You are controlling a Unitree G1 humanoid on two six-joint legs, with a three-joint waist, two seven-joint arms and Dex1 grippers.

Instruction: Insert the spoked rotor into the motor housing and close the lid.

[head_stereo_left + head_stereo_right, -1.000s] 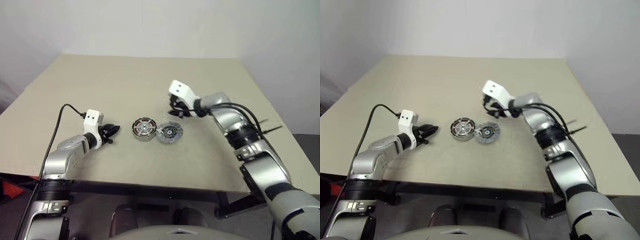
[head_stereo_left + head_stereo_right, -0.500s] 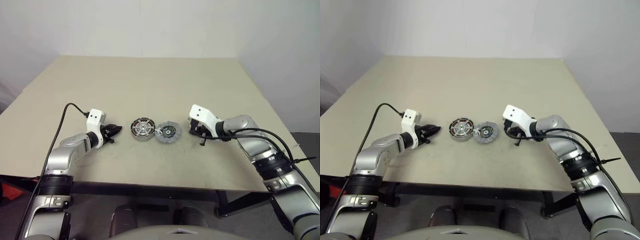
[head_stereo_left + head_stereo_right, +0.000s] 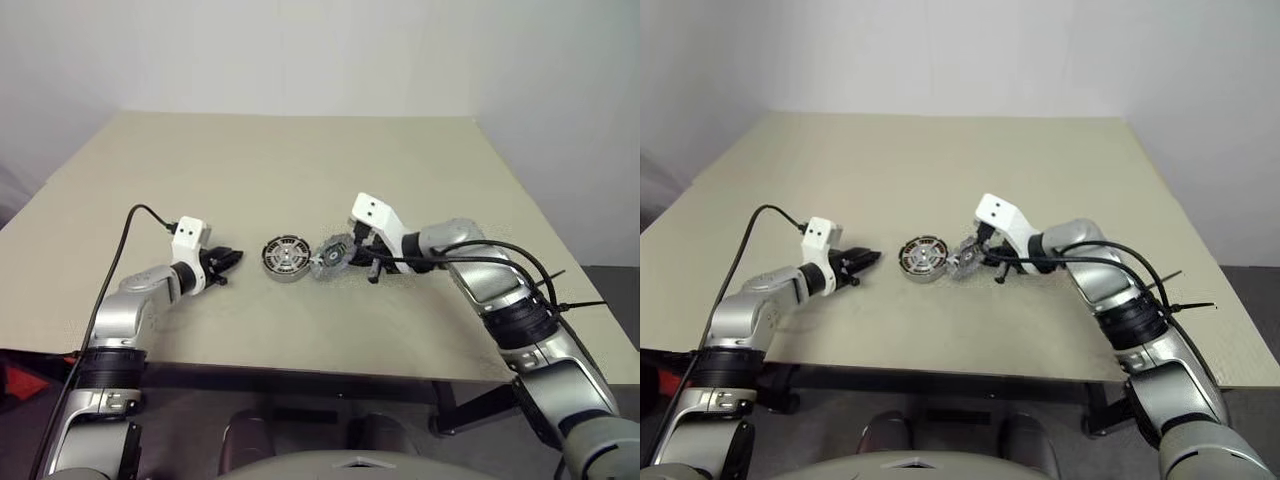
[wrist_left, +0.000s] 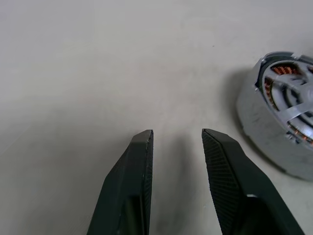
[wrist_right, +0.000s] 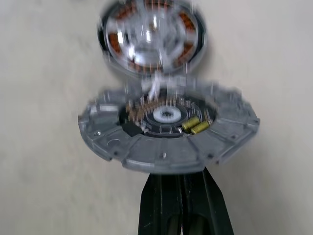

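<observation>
Our right claw (image 5: 173, 178) is pinched shut on the near rim of the lid (image 5: 146, 152). It holds the lid tilted, with the inner face and its small parts turned up toward us. The housing (image 5: 154, 41) sits just beyond the lid's far edge, straight ahead of this claw. Silver spokes lie over its copper windings, so we judge the rotor (image 4: 286, 93) is already seated. Something pale runs between lid and housing, and we cannot tell whether it is a wire.

Our left claw (image 4: 176, 139) is low over the table (image 3: 250, 170). Its fingers stand a narrow gap apart and hold nothing. The housing is just beside it, ahead and to its right, but not touched.

We see these risks:
- **Slipping grip:** we hold the lid by a thin edge only. As we turn it over the housing, it could swing in the pinch or slip out and drop on the rotor.
- **Tugging link:** if the pale link is a wire, a wide swing could drag the housing or snag the link under the lid's rim.
- **Loose housing:** nothing braces it. A lid landing off-centre would push it across the table toward our left claw instead of seating.
- **Jamming:** a tilted lid pressed down could jam on one side.
</observation>
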